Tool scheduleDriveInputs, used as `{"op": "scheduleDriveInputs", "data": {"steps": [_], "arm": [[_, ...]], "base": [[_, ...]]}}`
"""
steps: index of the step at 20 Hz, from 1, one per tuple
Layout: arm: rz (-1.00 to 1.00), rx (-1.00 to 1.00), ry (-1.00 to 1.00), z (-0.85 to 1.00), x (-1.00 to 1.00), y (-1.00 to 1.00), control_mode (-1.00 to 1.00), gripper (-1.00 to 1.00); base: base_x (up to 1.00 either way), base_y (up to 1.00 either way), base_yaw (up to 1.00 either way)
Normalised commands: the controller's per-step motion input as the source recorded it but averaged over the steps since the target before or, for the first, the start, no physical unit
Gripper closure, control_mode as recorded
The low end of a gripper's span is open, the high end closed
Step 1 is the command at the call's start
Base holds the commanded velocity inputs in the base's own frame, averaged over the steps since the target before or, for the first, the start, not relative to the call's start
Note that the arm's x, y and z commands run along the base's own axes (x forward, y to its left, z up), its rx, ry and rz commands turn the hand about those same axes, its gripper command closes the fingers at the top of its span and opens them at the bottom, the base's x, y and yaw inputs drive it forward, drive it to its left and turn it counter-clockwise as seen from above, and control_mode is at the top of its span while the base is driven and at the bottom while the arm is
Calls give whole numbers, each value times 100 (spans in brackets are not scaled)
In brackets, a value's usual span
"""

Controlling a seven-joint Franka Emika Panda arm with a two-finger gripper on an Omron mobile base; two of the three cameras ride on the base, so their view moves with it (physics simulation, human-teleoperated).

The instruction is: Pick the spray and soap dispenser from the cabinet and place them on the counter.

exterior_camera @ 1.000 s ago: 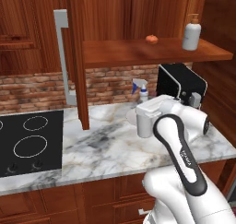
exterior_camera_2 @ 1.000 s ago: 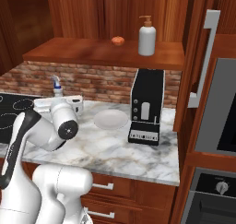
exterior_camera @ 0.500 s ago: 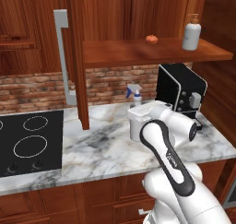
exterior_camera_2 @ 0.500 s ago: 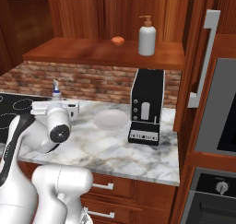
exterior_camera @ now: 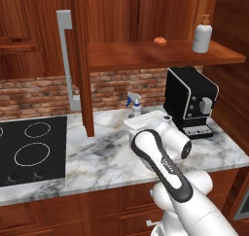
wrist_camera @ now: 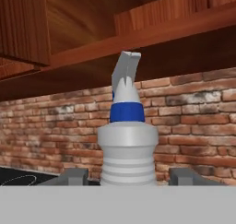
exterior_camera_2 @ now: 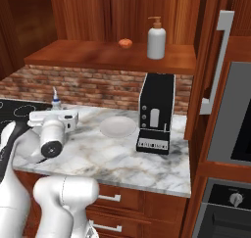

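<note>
The claw (wrist_camera: 128,176) has the spray (wrist_camera: 127,144) standing upright between its fingers (wrist_camera: 73,176), one on each side of the body; real contact I cannot tell. It hangs low over the counter (exterior_camera: 97,155). Well above and to the right, on the cabinet (exterior_camera_2: 112,56) shelf, the soap (exterior_camera_2: 156,38) stands

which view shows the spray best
The hand view: the spray stands close and centred between the end effector fingertips, blue collar and nozzle plain against the brick. The left base view shows just its blue trigger top above the hand; the right base view a tiny nozzle behind the arm.
</note>
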Motion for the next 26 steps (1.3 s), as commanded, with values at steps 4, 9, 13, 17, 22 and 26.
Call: {"op": "scheduleDriveInputs", "data": {"steps": [4, 9, 13, 17, 22, 26], "arm": [[-8, 0, -13, -42, 23, 20, -100, 100], [-5, 0, -10, -32, 25, 12, -100, 100], [-2, 0, -5, -30, 27, 0, -100, 100], [-1, 0, -3, -35, 25, 0, -100, 100], [0, 0, 0, -30, 31, 0, -100, 100], [0, 0, 0, -23, 36, 0, -100, 100]], "base": [[0, 0, 0], [0, 0, 0], [0, 0, 0], [0, 0, 0], [0, 0, 0], [0, 0, 0]]}}
